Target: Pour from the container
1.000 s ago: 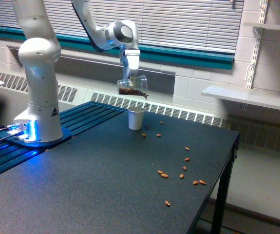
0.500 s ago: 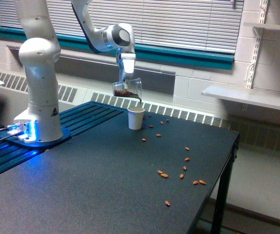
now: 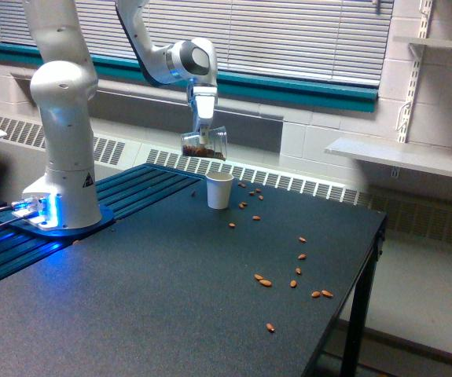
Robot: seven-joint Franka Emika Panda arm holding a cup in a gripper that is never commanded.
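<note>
The container (image 3: 204, 144) is a clear plastic cup with brown nuts inside, tipped on its side with its mouth toward the exterior view's right. My gripper (image 3: 204, 130) is shut on it from above, holding it over and slightly left of the white paper cup (image 3: 219, 190) standing on the dark table (image 3: 131, 298). Nuts lie at the container's lower lip. Whether any are falling I cannot tell.
Several brown nuts (image 3: 263, 280) lie scattered on the table to the right of the white cup, some just behind it. The arm's white base (image 3: 60, 188) stands at the left. The table's right edge (image 3: 367, 259) drops to the floor. A wall shelf (image 3: 398, 157) is at the right.
The gripper and container shifted left over the last second, and the cup has levelled slightly. More nuts now lie on the table behind and right of the white cup.
</note>
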